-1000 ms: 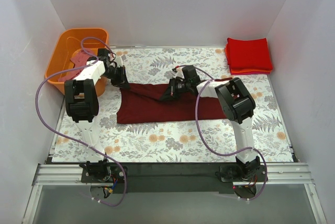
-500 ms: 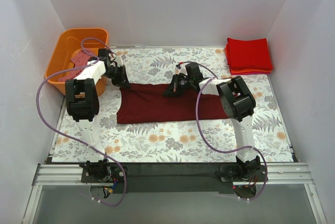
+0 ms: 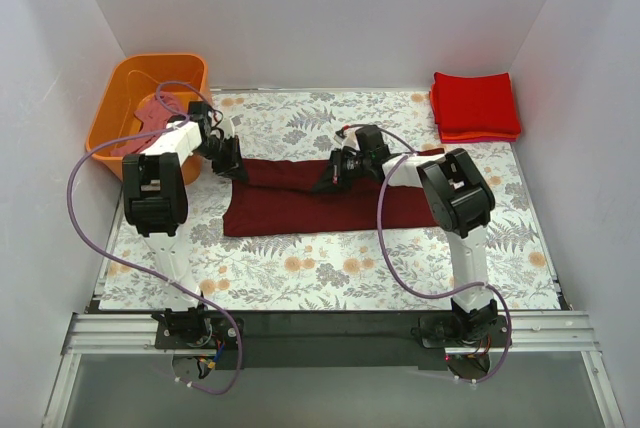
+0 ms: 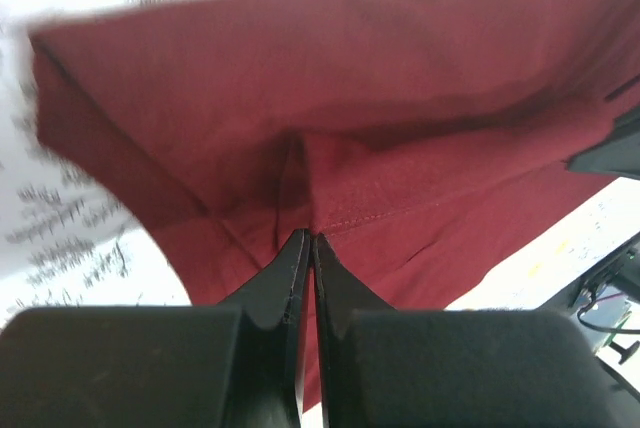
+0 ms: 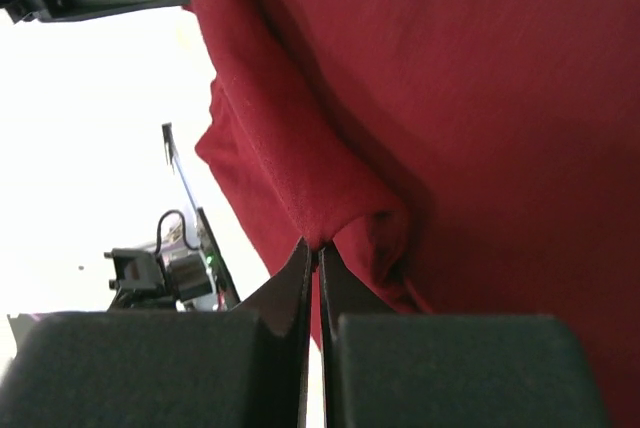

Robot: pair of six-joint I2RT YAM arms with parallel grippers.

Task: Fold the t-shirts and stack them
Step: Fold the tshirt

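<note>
Lying flat on the table (image 3: 330, 273) as a wide band: maroon shirt (image 3: 300, 210). Pinched along a folded-over edge across its middle in 2 places: left gripper (image 4: 310, 238) closed tight on a seamed fold, right gripper (image 5: 315, 246) closed tight on a bunched fold. Probably held so for carrying that edge over evenly. Stacked at far right: red shirts (image 3: 475, 105).

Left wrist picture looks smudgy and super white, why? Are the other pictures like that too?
Left wrist: the maroon t-shirt has a smeared far edge, probably motion blur, and the floral tablecloth is washed out to white. Right wrist: the cloth is sharp, but the background at left glares white. Top external: evenly lit and clear.
</note>
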